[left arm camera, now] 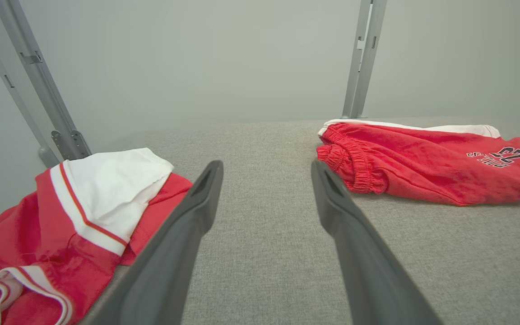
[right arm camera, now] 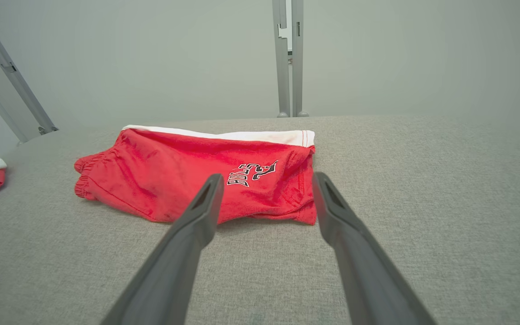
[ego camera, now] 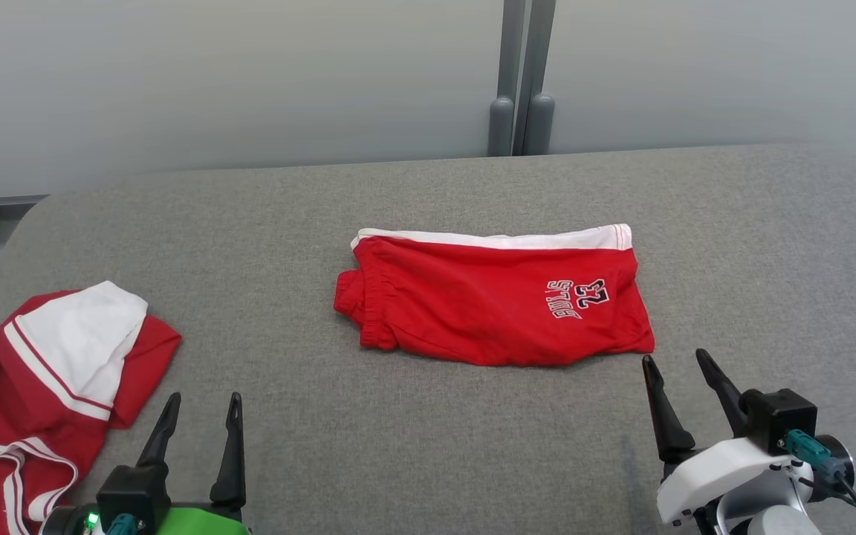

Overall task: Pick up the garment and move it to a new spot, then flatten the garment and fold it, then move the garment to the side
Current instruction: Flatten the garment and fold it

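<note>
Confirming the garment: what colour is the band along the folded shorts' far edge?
White band on red shorts; head view shows it best.

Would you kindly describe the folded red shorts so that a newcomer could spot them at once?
Start from the grey fabric-covered table; near its middle lie the folded red shorts. Unlike the crumpled red-and-white garment at the table's front left, they are neatly folded, with a white band along the far edge and the number 23 printed on them.
</note>
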You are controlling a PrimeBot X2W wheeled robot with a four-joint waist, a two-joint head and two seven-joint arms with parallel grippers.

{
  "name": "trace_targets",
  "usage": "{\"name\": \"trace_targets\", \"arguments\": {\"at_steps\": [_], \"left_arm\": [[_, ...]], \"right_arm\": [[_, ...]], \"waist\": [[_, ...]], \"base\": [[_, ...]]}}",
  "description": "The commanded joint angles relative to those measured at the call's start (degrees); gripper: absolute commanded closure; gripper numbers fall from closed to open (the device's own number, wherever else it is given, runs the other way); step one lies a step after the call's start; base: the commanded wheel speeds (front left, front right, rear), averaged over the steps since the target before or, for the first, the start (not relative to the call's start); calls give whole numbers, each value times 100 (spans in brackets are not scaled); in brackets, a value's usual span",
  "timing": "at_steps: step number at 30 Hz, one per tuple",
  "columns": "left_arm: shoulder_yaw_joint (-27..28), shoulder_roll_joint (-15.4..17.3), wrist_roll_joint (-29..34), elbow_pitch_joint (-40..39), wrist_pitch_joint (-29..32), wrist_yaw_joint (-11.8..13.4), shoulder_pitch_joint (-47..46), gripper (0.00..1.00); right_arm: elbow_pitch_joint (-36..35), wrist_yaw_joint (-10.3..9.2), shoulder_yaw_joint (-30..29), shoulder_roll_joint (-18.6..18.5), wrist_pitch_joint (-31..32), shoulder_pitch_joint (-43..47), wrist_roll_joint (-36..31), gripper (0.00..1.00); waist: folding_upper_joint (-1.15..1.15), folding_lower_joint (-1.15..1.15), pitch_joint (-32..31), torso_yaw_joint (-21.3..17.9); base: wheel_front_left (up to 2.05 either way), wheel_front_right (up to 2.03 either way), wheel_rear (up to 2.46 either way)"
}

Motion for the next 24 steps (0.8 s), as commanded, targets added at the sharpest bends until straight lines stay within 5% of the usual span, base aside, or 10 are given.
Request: {"name": "trace_targets", "arguments": {"at_steps": [1, 17, 24], "left_arm": [[52, 0, -27, 29, -3, -44, 117, 0], [407, -146, 187, 86, -2, -216, 189, 0], [502, -202, 245, 57, -2, -273, 220, 0]], "right_arm": [[22, -3, 33, -6, -36, 73, 49, 0], [182, -3, 124, -6, 41, 43, 308, 0], [298, -3, 33, -9, 593, -340, 400, 0]], "waist": [[0, 0, -23, -8], [0, 0, -32, -11], [0, 0, -21, -60]], "base": [[0, 0, 0], [0, 0, 0], [0, 0, 0]]}}
